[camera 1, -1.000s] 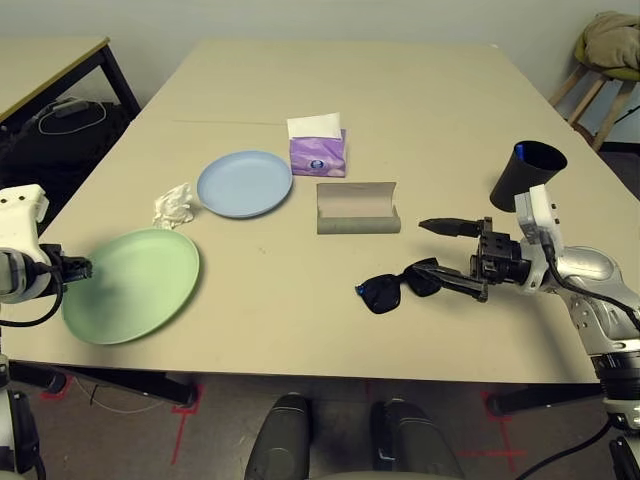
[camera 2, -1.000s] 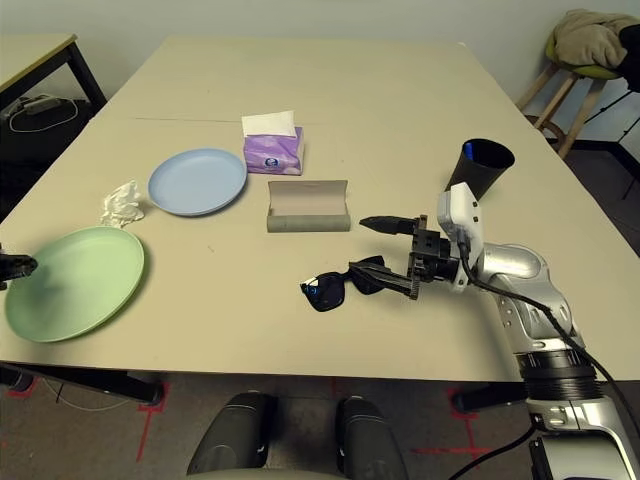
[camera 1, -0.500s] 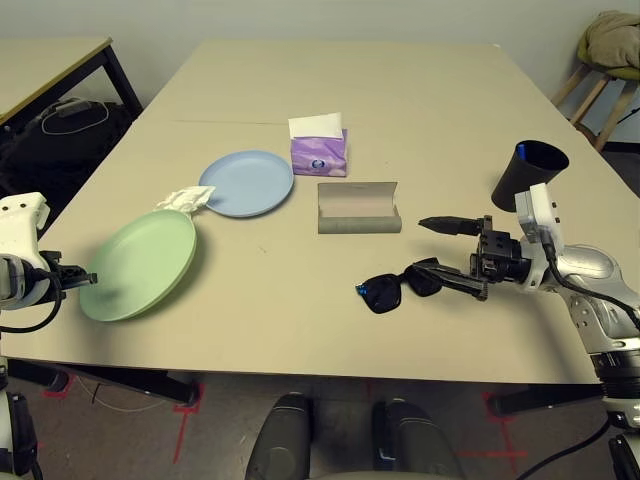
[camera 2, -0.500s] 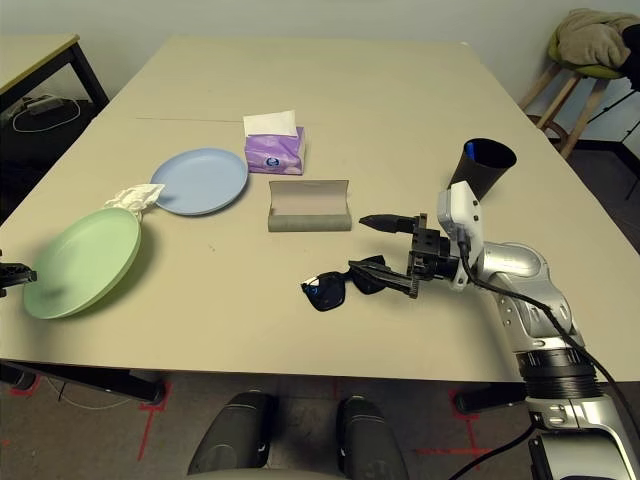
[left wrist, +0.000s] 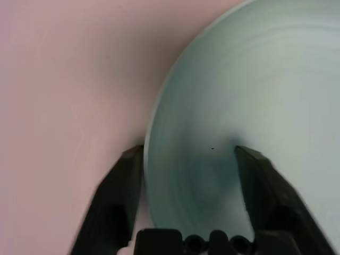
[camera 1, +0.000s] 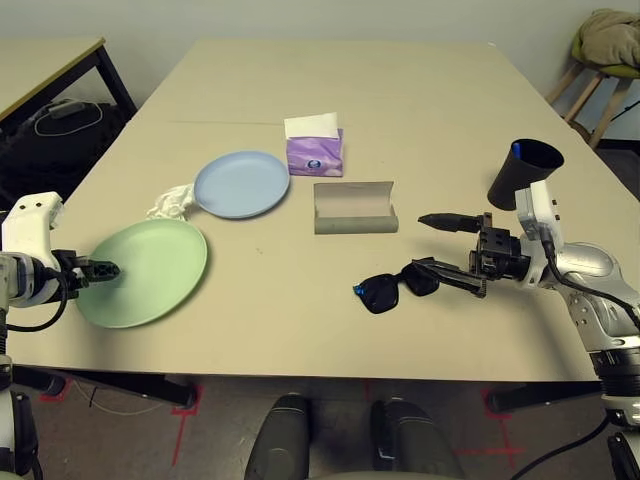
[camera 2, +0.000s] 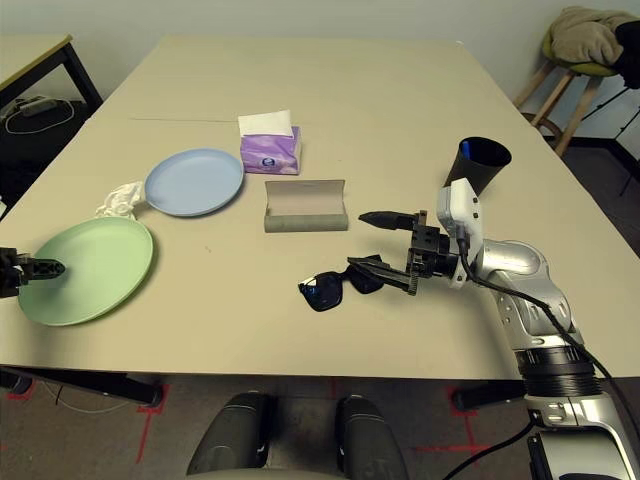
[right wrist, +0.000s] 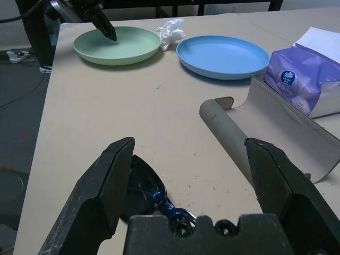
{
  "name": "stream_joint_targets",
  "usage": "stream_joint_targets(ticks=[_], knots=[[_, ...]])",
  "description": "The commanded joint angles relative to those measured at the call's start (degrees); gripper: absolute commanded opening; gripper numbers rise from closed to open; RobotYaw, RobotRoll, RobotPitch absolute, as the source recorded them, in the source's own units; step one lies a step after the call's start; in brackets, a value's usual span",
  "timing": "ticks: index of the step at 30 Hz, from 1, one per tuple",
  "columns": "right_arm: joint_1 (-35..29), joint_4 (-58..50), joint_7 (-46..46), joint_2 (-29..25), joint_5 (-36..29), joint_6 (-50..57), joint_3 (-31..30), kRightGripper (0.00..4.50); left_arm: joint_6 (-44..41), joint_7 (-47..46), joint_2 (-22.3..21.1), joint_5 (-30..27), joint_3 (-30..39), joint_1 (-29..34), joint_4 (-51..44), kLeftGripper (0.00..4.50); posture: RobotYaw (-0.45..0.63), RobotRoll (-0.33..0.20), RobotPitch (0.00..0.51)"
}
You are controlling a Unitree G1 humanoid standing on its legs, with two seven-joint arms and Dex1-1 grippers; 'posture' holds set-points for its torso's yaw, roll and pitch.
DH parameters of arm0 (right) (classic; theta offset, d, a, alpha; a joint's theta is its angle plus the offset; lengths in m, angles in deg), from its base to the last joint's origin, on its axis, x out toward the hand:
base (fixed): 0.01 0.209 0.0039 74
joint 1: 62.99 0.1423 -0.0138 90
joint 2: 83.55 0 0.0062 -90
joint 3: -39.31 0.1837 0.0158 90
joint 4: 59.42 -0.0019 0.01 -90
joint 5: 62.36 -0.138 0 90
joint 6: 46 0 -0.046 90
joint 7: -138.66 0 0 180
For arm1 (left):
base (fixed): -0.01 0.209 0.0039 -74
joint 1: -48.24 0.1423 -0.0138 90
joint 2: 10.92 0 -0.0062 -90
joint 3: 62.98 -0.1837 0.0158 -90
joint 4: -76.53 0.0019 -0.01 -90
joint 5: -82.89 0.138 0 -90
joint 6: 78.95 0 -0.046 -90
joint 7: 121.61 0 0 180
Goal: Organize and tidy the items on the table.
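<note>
Since a second ago the green plate [camera 1: 143, 272] has slid inward, left gripper [camera 1: 100, 269] part open around its rim. Right gripper [camera 1: 448, 250] gapes over the sunglasses [camera 1: 398, 287]. Keep the plate level while stacking.

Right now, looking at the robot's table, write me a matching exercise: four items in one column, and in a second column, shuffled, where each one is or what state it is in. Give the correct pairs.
Items
1. light green plate
2. black sunglasses
3. grey glasses case
4. black cup

Places or states
A. lying open beside the purple tissue box
B. upright, on the table's right side
C. rim between the left gripper's fingers
D. below the open right gripper

Pairs: 1-C, 2-D, 3-A, 4-B
</note>
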Motion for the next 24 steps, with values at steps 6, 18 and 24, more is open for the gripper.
stream_joint_targets(ticks=[6,18,24], knots=[[-0.1,-0.1,-0.1,-0.3,0.0,-0.6,-0.5,4.50,-0.6,0.7,-0.7,0.0,-0.7,-0.3,-0.2,0.02,0.19,0.000,0.078],[0.0,-0.6,0.3,-0.4,0.0,-0.1,-0.7,4.50,-3.3,1.6,-1.0,-1.3,0.9,-0.9,-1.2,0.02,0.18,0.000,0.076],[0.2,-0.2,0.2,-0.5,0.0,-0.4,-0.6,4.50,-6.9,0.4,-1.0,-2.2,4.9,0.2,-2.8,0.02,0.18,0.000,0.076]])
